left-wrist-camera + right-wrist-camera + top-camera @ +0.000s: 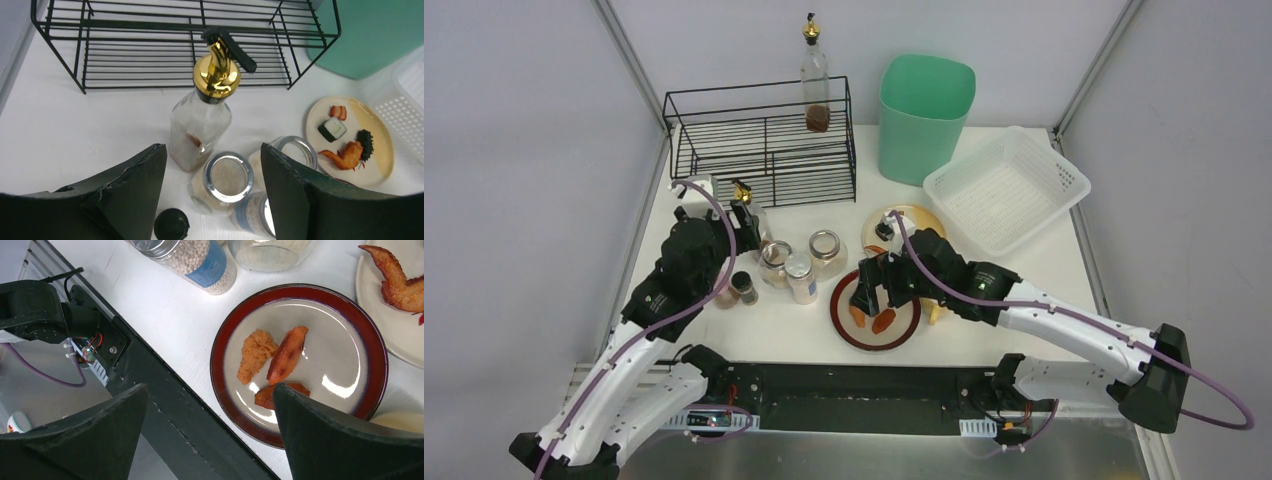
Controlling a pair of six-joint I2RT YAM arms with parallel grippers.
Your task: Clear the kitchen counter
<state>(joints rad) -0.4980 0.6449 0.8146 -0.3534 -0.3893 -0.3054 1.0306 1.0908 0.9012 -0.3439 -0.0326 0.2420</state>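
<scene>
The counter (774,325) is white, the rack (764,150) black, the bin (926,110) mint green, one plate (216,352) red-rimmed.

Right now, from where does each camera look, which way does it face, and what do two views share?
Top external: above and behind the robot, looking down on the kitchen counter; the left arm and right arm show with their bases.
Left wrist: on the left arm, facing the gold-capped bottle and black wire rack; the open left gripper shows below.
Right wrist: on the right arm, looking down on the red-rimmed plate; the open right gripper shows below.
Shared: top external and right wrist both show the red-rimmed plate.
</scene>
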